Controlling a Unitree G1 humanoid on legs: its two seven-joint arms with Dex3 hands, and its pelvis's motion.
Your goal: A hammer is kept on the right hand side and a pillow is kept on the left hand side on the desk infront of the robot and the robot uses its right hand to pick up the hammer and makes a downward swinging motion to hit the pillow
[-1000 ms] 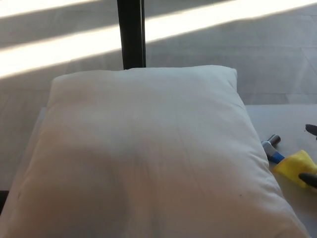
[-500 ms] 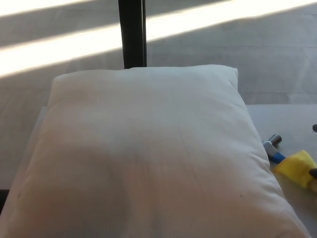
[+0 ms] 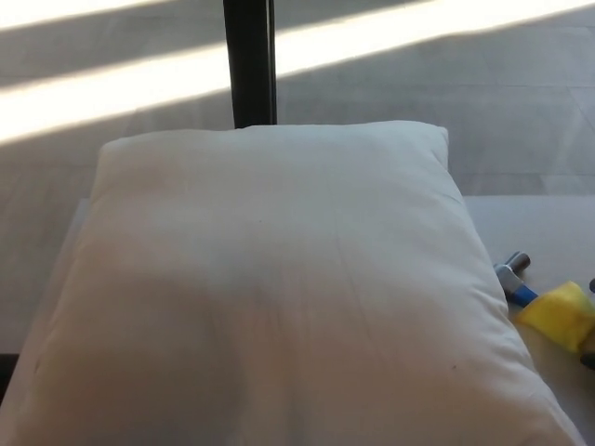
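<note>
Filling most of the desk (image 3: 548, 218) right in front of me, the white pillow (image 3: 279, 288) lies flat. Just beside its right edge rests the hammer (image 3: 535, 299), metal head, blue neck, a yellow cloth over its handle. A dark sliver of the right hand (image 3: 589, 358) touches that cloth at the frame edge; I cannot tell its fingers' state. Beyond stands a black post (image 3: 249, 60).

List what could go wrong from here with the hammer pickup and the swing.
1. The hammer lies at the picture's right edge, handle partly cut off, so a grasp is hard to check.
2. Its head sits close to the pillow, which a reach might nudge.
3. The right hand barely shows.
</note>
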